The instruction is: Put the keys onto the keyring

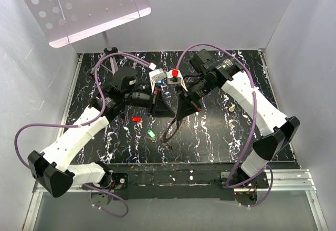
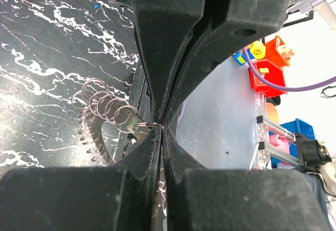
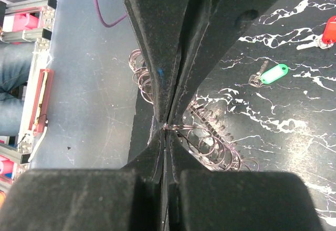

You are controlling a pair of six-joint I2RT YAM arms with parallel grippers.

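Observation:
The keyring hangs over the middle of the black marbled table between my two grippers. It is a toothed grey ring carrying several small wire loops. It also shows in the right wrist view. My left gripper is shut on one wire loop. My right gripper is shut on a wire loop too, tip to tip with the left one. The right gripper comes in from the right. A red key and a green key lie on the table to the left of the keyring. No yellow key shows.
A small pale knob stands on the table to the right. A white perforated plate on a stand hangs over the back left corner. White walls close the table on three sides. The green key and red key also show in the right wrist view.

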